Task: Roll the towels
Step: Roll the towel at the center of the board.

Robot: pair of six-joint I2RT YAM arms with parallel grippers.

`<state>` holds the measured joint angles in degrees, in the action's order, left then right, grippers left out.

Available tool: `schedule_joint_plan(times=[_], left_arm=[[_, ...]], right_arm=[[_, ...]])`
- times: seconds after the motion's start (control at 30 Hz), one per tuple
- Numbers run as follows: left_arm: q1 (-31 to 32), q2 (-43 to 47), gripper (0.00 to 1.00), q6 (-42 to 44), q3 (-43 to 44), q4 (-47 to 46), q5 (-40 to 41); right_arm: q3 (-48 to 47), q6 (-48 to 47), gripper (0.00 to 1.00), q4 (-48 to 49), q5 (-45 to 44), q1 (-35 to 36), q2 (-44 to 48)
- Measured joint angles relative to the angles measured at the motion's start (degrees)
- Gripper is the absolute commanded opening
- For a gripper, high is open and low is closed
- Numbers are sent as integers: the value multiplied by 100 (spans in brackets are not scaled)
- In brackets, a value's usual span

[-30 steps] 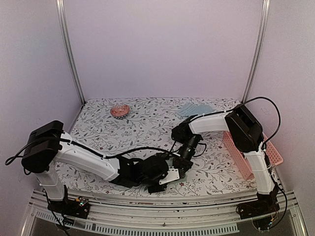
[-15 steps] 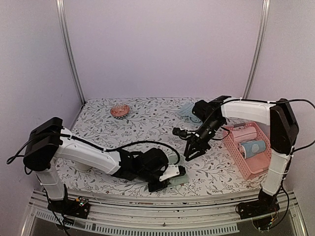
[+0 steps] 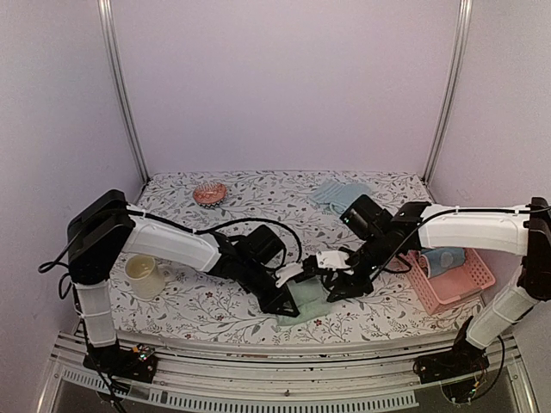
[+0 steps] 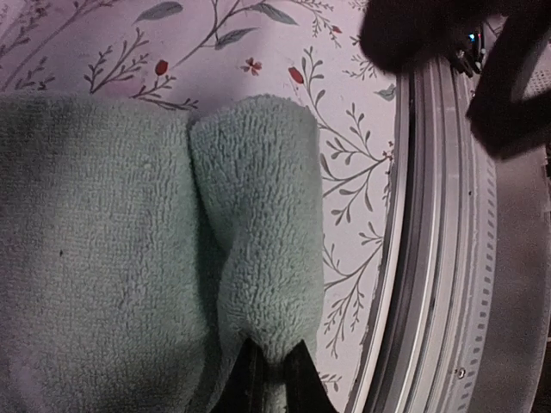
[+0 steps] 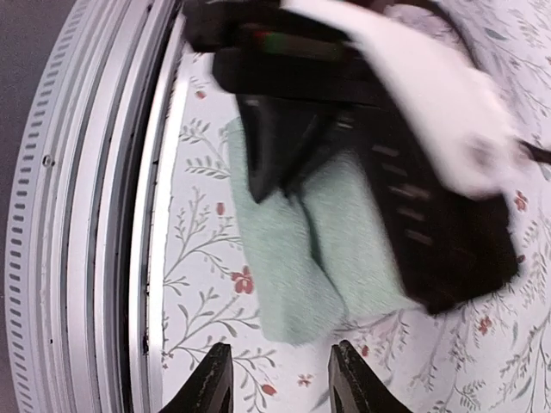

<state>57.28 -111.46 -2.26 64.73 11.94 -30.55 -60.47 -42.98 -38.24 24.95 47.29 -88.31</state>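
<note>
Kind of place: robotics lab test cell, boxed in and set up for machine trials.
Enclosure: plain lilac walls (image 3: pixel 284 86) on three sides, with aluminium posts (image 3: pixel 120 86) standing in the back corners.
Worktop: worktop (image 3: pixel 258 215) under a floral-print sheet, edged in front by a slotted metal rail (image 3: pixel 284 383).
Machinery: left arm (image 3: pixel 172 245) and right arm (image 3: pixel 473 228), white and black, bolted side by side at that rail; loose black cables (image 3: pixel 250 222) draped along them.
Props: household things laid out among the machinery, namely cream mug (image 3: pixel 144 275), pink basket (image 3: pixel 456 288), sage towel (image 3: pixel 310 297), blue towel (image 3: pixel 340 194), small copper-coloured dish (image 3: pixel 209 193).
Wrist views: same floral sheet and ribbed metal rail seen close up.
</note>
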Motion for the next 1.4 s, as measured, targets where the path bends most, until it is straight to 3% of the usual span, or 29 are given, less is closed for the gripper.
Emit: schedule_joint_plan(times=[0.17, 0.5, 0.6, 0.73, 0.83, 0.97, 1.13, 1.27, 1.4], left_arm=[[-247, -308, 2, -267, 190, 61, -732], [-413, -483, 3, -382, 308, 175, -1154], [-433, -535, 4, -380, 387, 273, -1193], [-481, -564, 16, -358, 444, 378, -1215], [-494, -470, 19, -302, 411, 448, -1064], [-479, 321, 35, -243, -223, 258, -407], [-321, 2583, 49, -260, -1703, -527, 1067], [584, 3775, 49, -76, -2463, -1266, 2879], [1657, 3781, 43, 92, -2750, -1449, 4247]], right_arm=[[404, -142, 43, 498, -763, 883, -76], [481, -221, 43, 1478, -1696, 1246, -629], [553, -317, 34, 1668, -1838, 1318, -802], [619, -424, 10, 1834, -1860, 1340, -992], [619, -483, 5, 1878, -1770, 1340, -997], [494, -468, 4, 1740, -1416, 1300, -1067], [-308, -411, 4, 841, -452, 966, -1652], [-1362, -343, 4, -168, 553, 476, -2527], [-2068, -341, 4, -1016, 1397, 162, -3200]])
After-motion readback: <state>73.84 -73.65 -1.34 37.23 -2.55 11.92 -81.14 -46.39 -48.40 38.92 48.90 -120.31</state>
